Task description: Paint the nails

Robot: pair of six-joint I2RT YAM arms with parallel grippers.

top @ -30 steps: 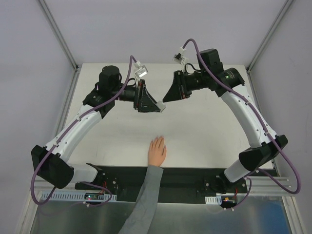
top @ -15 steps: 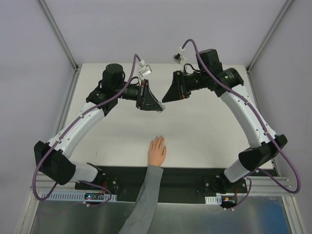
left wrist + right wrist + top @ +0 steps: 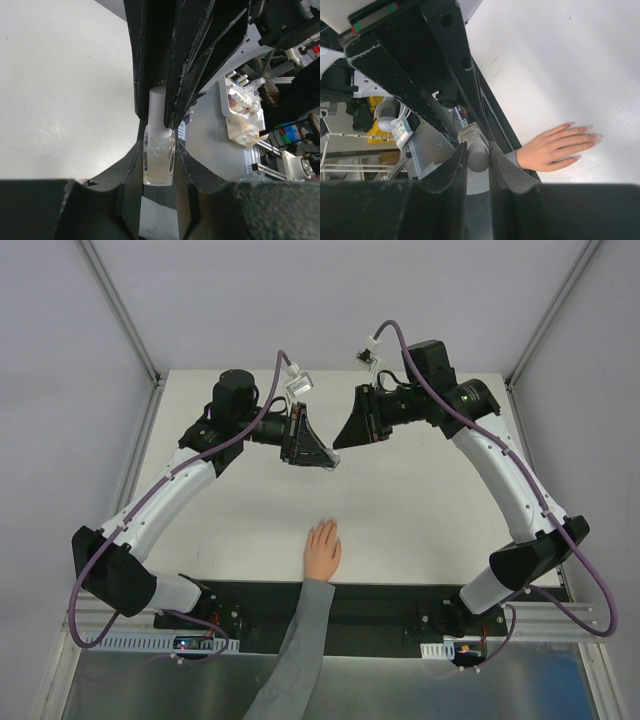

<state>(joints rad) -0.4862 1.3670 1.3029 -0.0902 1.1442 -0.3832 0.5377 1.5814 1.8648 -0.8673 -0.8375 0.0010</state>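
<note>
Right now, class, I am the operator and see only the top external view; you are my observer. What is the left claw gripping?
Observer: The left wrist view shows the left claw shut on a small clear bottle with a white cap.
Operator: And the right claw?
Observer: In the right wrist view the right claw pinches a small grey cylinder; I cannot tell what it is.
Operator: Can you see the nails?
Observer: Yes. The right wrist view shows the nails on the hand. They look pinkish, but I cannot tell whether they are painted.
</note>
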